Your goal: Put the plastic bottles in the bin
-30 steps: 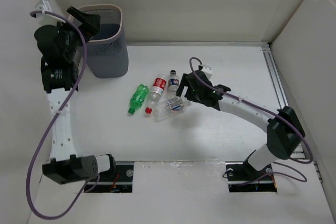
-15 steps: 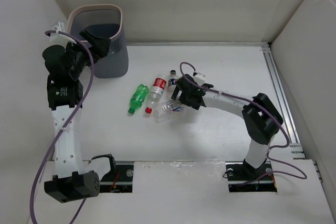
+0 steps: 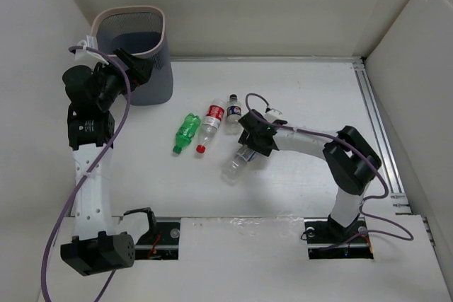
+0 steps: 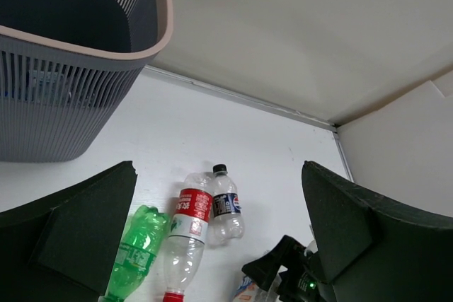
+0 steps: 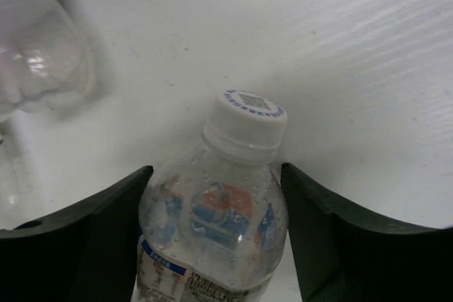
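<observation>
The grey mesh bin [image 3: 134, 54] with a pale rim stands at the far left, and its wall also fills the left wrist view's top left corner [image 4: 71, 97]. My left gripper [image 3: 140, 68] hangs open and holds nothing beside the bin's front [image 4: 218, 166]. Three bottles lie side by side mid-table: green [image 3: 187, 132] [image 4: 134, 259], red-labelled [image 3: 211, 125] [image 4: 185, 235] and a small dark-labelled one [image 3: 233, 112] [image 4: 226, 206]. My right gripper [image 3: 250, 148] [image 5: 216, 170] is shut on a clear, white-capped bottle [image 3: 236, 164] [image 5: 212, 231], a finger pressing each side.
White walls enclose the table at the back and on both sides. A metal rail [image 3: 375, 125] runs along the right edge. In the right wrist view another clear bottle [image 5: 35, 47] lies blurred at the top left. Purple cables trail from both arms.
The right gripper has closed on the clear bottle and drawn it toward the near side, away from the others. The left gripper has come away from over the bin's rim to its front.
</observation>
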Controlling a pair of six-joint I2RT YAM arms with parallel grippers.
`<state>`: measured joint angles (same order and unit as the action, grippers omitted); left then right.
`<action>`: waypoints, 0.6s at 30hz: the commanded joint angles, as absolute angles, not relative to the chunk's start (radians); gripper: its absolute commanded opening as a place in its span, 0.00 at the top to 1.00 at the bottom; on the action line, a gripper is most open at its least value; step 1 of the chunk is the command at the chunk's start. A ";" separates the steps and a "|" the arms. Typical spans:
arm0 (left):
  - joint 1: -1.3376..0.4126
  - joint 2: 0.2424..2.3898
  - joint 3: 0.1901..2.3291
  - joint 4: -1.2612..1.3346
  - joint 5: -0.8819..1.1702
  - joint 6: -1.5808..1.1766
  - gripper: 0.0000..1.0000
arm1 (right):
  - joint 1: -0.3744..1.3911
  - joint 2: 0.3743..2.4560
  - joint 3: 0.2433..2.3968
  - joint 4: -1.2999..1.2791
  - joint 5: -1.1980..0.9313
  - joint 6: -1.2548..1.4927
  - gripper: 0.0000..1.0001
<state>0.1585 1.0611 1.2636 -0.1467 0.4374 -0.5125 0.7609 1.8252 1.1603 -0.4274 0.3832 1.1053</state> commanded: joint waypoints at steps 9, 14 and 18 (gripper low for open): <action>0.121 0.973 1.247 -0.115 0.518 -0.495 0.00 | 0.769 1.689 1.074 -0.498 0.448 1.147 1.00; -0.117 1.006 1.238 -0.115 0.500 -0.466 0.00 | 0.769 1.496 1.049 -0.552 0.549 1.079 1.00; -0.315 1.080 1.241 -0.089 0.453 -0.454 0.00 | 0.735 1.277 1.071 -0.529 0.575 0.839 1.00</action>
